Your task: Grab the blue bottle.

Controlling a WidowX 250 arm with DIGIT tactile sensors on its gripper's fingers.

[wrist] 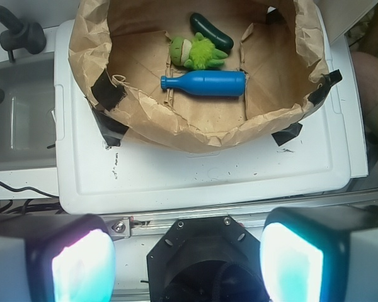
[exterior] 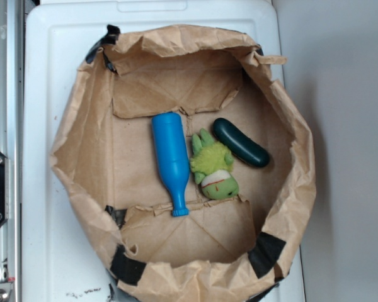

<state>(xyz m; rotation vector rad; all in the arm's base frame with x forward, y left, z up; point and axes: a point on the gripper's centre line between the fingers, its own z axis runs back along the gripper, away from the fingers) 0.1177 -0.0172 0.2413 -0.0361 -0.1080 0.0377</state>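
Observation:
The blue bottle [exterior: 171,160] lies on its side on the floor of a brown paper bag [exterior: 82,119], neck toward the near rim. In the wrist view the blue bottle [wrist: 208,83] lies across the bag floor, neck to the left. My gripper [wrist: 188,264] is open and empty, its two fingers [wrist: 82,267] wide apart at the bottom of the wrist view. It hangs well back from the bag, over the robot base. The gripper does not show in the exterior view.
A green plush toy [exterior: 214,168] lies right beside the bottle. A dark green cucumber toy [exterior: 240,143] lies further right. The bag sits on a white plastic lid [exterior: 44,75]. A metal rail [exterior: 0,94] runs along the left. A grey sink [wrist: 19,119] stands beside the lid.

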